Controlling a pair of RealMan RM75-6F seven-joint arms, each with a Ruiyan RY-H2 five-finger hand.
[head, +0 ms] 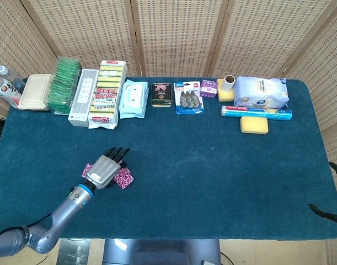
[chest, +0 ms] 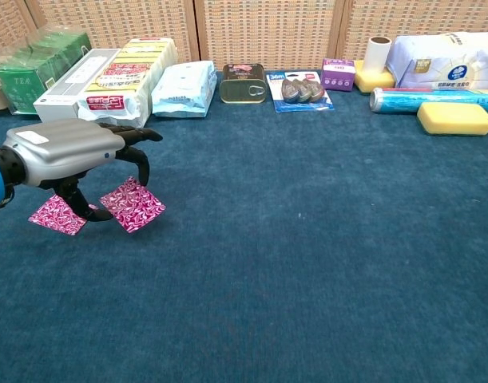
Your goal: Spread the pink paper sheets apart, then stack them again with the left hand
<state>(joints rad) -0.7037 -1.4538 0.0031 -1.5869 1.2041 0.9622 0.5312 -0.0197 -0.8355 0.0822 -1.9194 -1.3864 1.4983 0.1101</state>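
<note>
Boxes (chest: 108, 80), packets (chest: 184, 86) line table's far edge — well apart from left hand (chest: 64, 152).

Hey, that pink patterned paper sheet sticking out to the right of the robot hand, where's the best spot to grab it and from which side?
Probably its free right corner: the pink patterned paper sheet is held by the left hand just above the blue cloth table, so a pinch needs an exposed edge. Its left part sits under the left robot hand, so come from the right, low, sliding a fingertip under that corner.
</note>
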